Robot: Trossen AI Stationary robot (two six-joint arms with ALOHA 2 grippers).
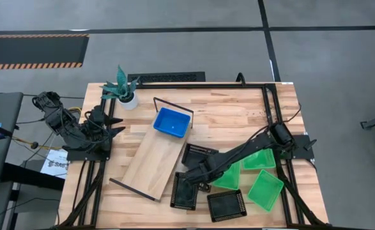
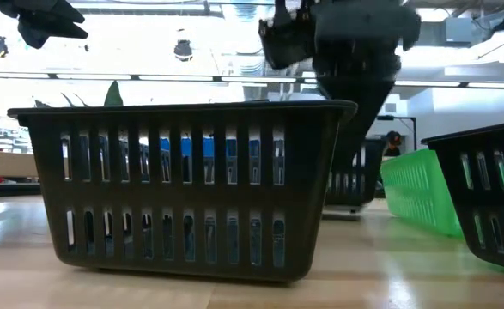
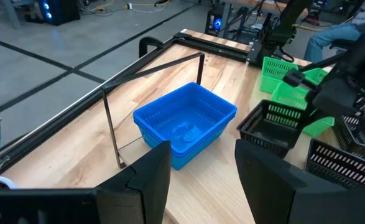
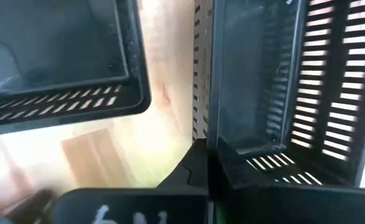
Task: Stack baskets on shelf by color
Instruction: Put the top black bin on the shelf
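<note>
While left fingers gape, right fingers pinch slotted black plastic basket wall.

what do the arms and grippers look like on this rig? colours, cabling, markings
Both arms are dark, near black, built of jointed segments. The left arm carries a tangle of loose black cables at its base. The left gripper has two broad, flat matte-black fingers. The right arm is slim. No legible markings.

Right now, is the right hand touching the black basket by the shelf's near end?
Not touching. In the right wrist view, a finger of the right hand sits against the wall of the black basket farther back, at its rim. The high view agrees: right hand, basket.
</note>
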